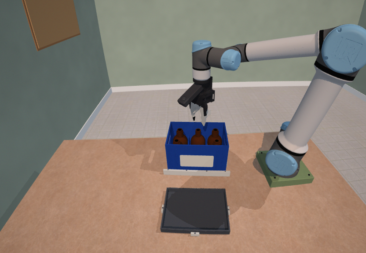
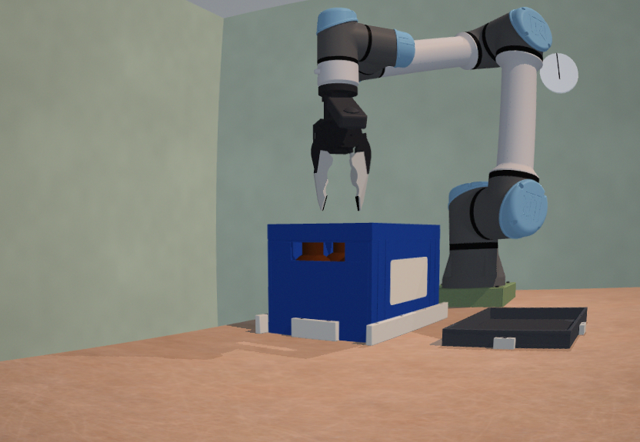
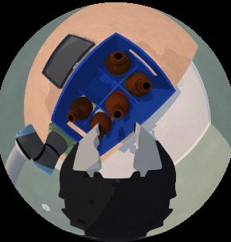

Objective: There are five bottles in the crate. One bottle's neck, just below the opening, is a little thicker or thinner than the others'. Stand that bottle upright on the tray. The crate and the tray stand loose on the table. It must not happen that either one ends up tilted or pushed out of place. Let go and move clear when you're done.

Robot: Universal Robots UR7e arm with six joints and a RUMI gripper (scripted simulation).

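The blue crate (image 1: pixel 196 152) (image 2: pixel 331 292) (image 3: pixel 74 91) stands on the table and holds five brown bottles. In the wrist view they are two at the far side (image 3: pixel 118 62) (image 3: pixel 139 83), one in the middle (image 3: pixel 117 105) and two on the left (image 3: pixel 79 109) (image 3: pixel 100 121). The top view shows three necks in the back row (image 1: pixel 180 136) (image 1: pixel 197 137) (image 1: pixel 214 136). My gripper (image 1: pixel 199 121) (image 2: pixel 339 208) (image 3: pixel 117 123) is open and empty. It points down and hangs a little above the crate's rim, near its back edge. The dark tray (image 1: pixel 195 231) (image 2: pixel 508 331) (image 3: pixel 53 67) lies empty in front of the crate.
White stop blocks (image 1: pixel 196 172) (image 2: pixel 314 327) sit along the crate's foot, and small ones by the tray (image 1: pixel 194 234). The arm's base stands on a green plate (image 1: pixel 290 177) right of the crate. A cork board (image 1: pixel 48 10) hangs on the left wall.
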